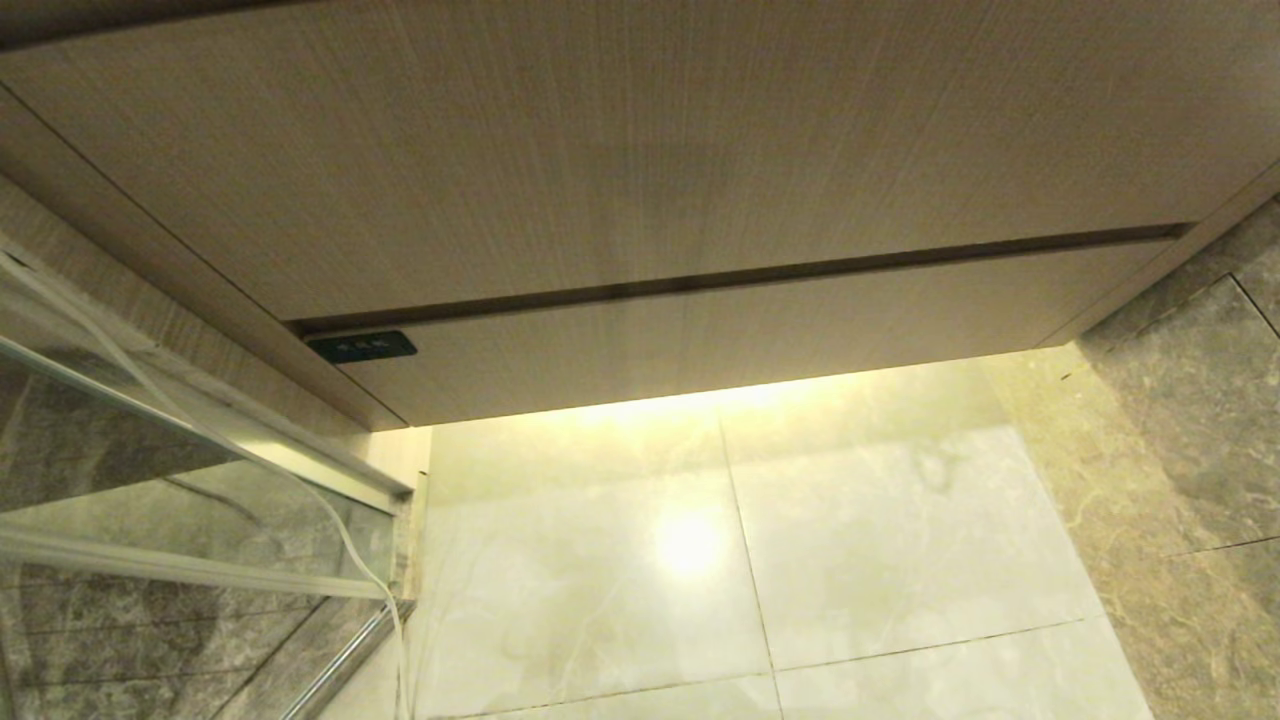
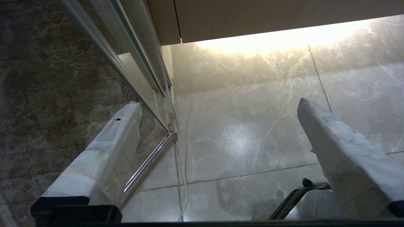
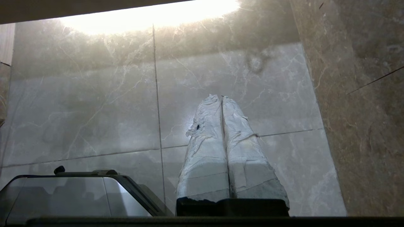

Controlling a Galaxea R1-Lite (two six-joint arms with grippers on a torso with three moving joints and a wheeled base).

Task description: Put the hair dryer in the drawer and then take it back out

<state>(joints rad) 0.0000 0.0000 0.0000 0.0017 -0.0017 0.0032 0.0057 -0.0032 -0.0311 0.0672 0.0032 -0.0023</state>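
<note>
The drawer (image 1: 760, 330) is the low, wide wood-grain front under the taller panel, with a small dark label (image 1: 361, 346) at its left end; it sits closed, flush with the cabinet. The hair dryer is out of view. Neither arm shows in the head view. My left gripper (image 2: 219, 105) hangs over the pale floor tiles, open, its tape-wrapped fingers (image 2: 110, 151) far apart with nothing between them. Over the tiles further right, my right gripper (image 3: 221, 97) is shut, its wrapped fingers (image 3: 205, 148) pressed together and empty.
A taller wood-grain panel (image 1: 620, 150) stands above the drawer. A glass shower screen with metal rails (image 1: 200, 440) and a thin white cord (image 1: 370, 570) stands on the left. A dark marble wall (image 1: 1190, 450) closes the right. My base's edge (image 3: 79, 192) shows low down.
</note>
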